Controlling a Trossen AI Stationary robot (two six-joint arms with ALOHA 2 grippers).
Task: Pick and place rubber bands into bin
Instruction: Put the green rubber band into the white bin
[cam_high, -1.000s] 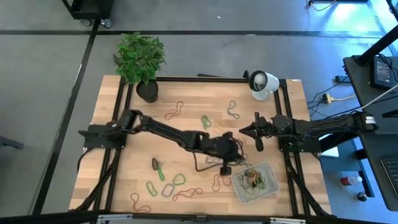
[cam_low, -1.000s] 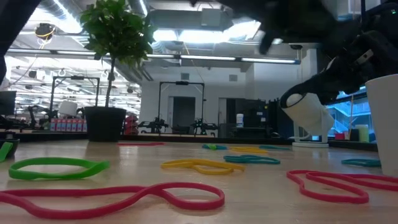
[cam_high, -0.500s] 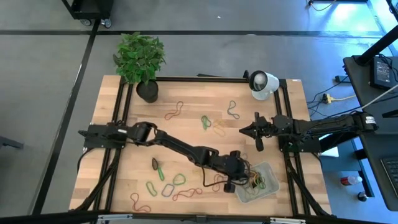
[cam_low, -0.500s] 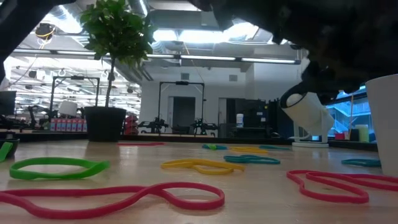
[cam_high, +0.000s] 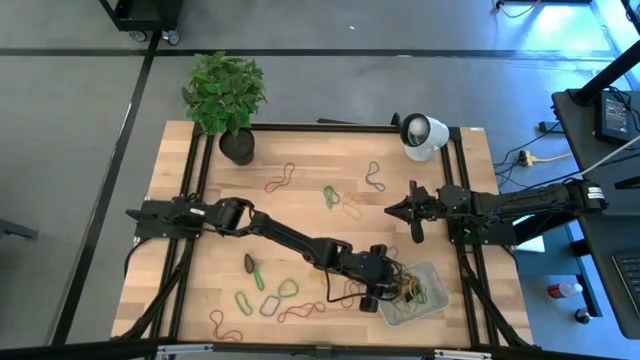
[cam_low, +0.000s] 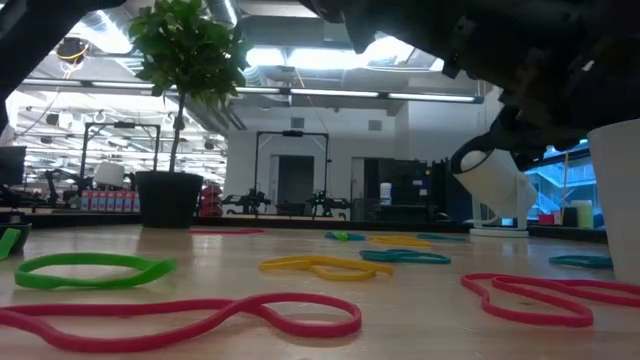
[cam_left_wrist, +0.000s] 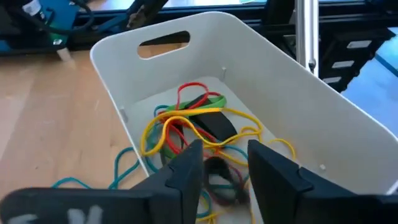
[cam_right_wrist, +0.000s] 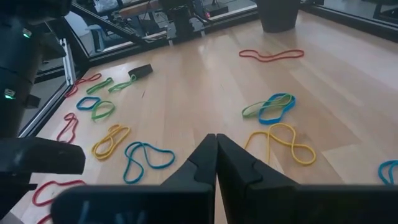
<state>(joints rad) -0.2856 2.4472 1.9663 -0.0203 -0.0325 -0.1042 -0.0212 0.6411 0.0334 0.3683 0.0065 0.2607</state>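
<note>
The bin (cam_high: 428, 298), a pale shallow tray, stands at the table's near right with a tangle of rubber bands (cam_left_wrist: 189, 127) in yellow, red, green and dark lying on its floor. My left gripper (cam_high: 384, 290) hangs over the bin's left end. In the left wrist view its fingers (cam_left_wrist: 225, 157) are open above the tangle, and a dark band (cam_left_wrist: 219, 173) lies just below them. Several more rubber bands (cam_high: 282, 292) lie loose on the wooden table. My right gripper (cam_high: 392, 210) waits shut, right of the table's centre, clear of the bands.
A black plant pot (cam_high: 237, 147) stands at the far left and a white round device (cam_high: 422, 135) at the far right. Loose bands lie near the table's middle (cam_high: 340, 200), at its near left (cam_high: 225, 322) and in front of the low camera (cam_low: 190, 315).
My left gripper has moved toward the table's near edge, from just beyond the bin's far side to a place over the bin's left end. The right arm has kept still.
</note>
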